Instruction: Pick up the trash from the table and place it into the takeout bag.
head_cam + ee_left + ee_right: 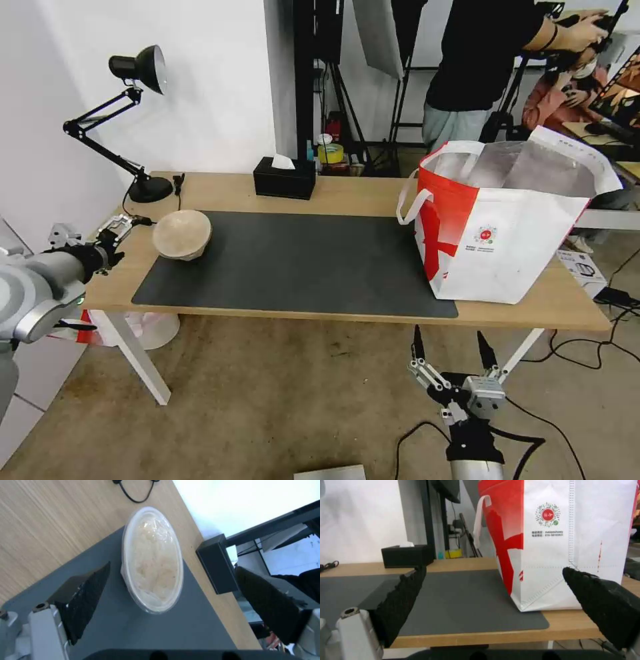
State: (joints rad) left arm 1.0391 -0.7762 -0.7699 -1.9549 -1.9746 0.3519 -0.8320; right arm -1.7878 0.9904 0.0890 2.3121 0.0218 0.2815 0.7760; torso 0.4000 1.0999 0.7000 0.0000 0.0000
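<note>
**Left pincer spread beside the pulp bowl; right pincer waits in front of the bench edge**

In the head view we see our left pincer (123, 225) at the left of the frame, well above the bench (347, 193) top and just beside the beige pulp bowl (182, 234). Its fingers are spread apart and grasp nothing. The bowl sits at the far-left corner of the dark grey mat (300, 263), tipped so that its rounded underside faces the camera. In the left wrist view the same bowl (152, 560) shows its clear lid and pale contents, lying between the two black fingertips (88, 590), closer to one of them; we cannot tell whether that fingertip touches the rim.

Our right pincer (453, 347) hangs at the lower centre-right of the head view, in front of the bench's near edge and higher than it, fingers pointing forward and released, nothing between them. The right wrist view looks along the bench top, with both spread fingertips (403, 597) in the foreground.

The takeout bag (497, 223) stands upright at the right of the frame, its base half on the mat's right end and half on bare wood, mouth open with the foil lining showing. In the right wrist view its red-and-white side and round logo (547, 514) face us.

A black tissue box (284, 177) sits at the bench's far edge, upper centre, and a black desk lamp (133, 120) stands at the upper left.
</note>
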